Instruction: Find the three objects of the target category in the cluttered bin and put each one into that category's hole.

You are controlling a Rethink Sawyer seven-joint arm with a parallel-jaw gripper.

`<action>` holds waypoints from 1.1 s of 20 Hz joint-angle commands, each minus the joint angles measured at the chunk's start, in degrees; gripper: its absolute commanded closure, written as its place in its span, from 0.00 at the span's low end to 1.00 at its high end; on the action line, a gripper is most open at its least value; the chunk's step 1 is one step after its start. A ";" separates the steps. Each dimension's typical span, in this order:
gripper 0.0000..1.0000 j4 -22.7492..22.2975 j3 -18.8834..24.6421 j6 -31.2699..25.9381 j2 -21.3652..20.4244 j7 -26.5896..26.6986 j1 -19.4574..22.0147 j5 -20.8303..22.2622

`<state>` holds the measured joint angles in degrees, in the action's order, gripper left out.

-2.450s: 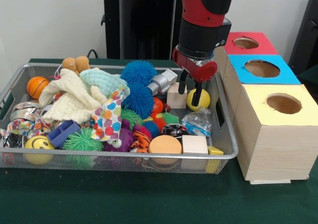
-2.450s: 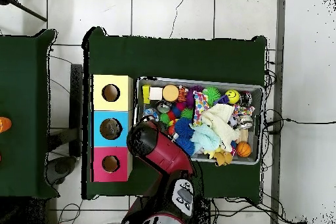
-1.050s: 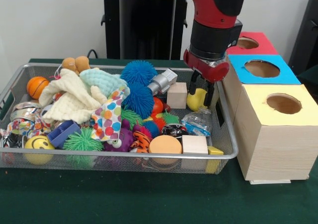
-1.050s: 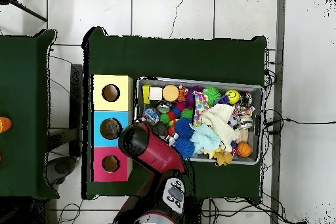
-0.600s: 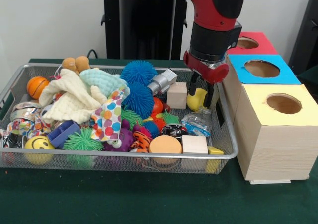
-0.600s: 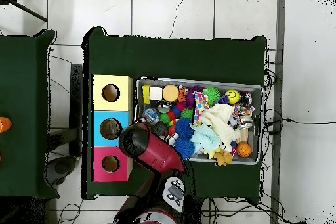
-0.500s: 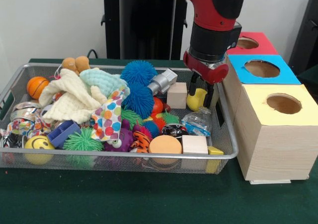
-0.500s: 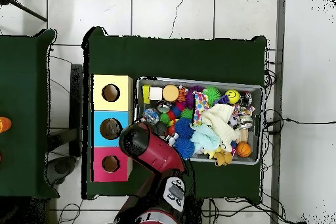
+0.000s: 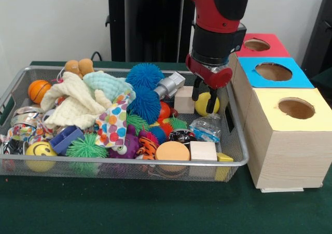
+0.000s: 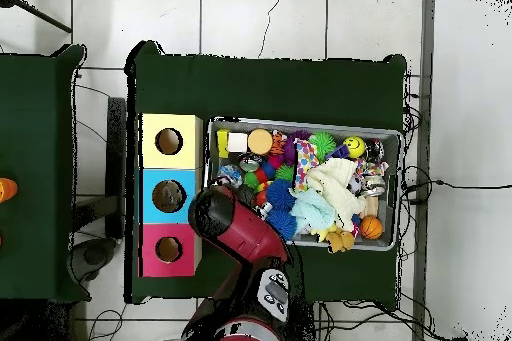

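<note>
Nearest to the camera, a round orange disc (image 9: 173, 151) and a small wooden cube (image 9: 203, 151) are lying against the near wall of the wire bin (image 9: 129, 169). A yellow smiley ball (image 9: 40, 150) is sitting in the near left corner. Farther back on the right, the gripper (image 9: 206, 100) is hanging low in the bin. Its two black fingers are open by a yellow ball (image 9: 206, 104), and the ball is not held yet.

This looks like the picking-up step. The next move calls for closing the fingers on the ball, then lifting it straight up, clear of the bin's wall, then carrying it right to the boxes. The yellow box (image 9: 290, 109) is nearest, the blue box (image 9: 273, 71) is behind it, and the red box (image 9: 258, 44) is farthest.
</note>
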<state>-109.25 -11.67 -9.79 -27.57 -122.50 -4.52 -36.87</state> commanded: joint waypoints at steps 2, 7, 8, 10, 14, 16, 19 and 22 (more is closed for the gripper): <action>0.00 -2.61 5.22 3.17 1.24 -8.97 1.95 2.03; 0.00 -1.36 6.92 5.06 3.25 -9.58 2.14 1.69; 0.00 -1.15 7.40 5.45 3.72 -9.72 2.22 1.60; 0.00 -0.87 8.77 7.31 4.84 -10.39 2.73 1.51; 0.00 -1.31 11.54 10.58 6.18 -10.88 4.75 2.58; 0.00 -1.97 13.51 12.65 6.93 -11.14 6.45 3.81; 0.00 -2.27 16.45 15.96 8.79 -11.83 9.39 6.31; 0.00 -1.83 19.52 18.78 11.92 -12.48 12.77 9.01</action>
<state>-109.23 -2.64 3.01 -23.15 -122.50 2.76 -31.77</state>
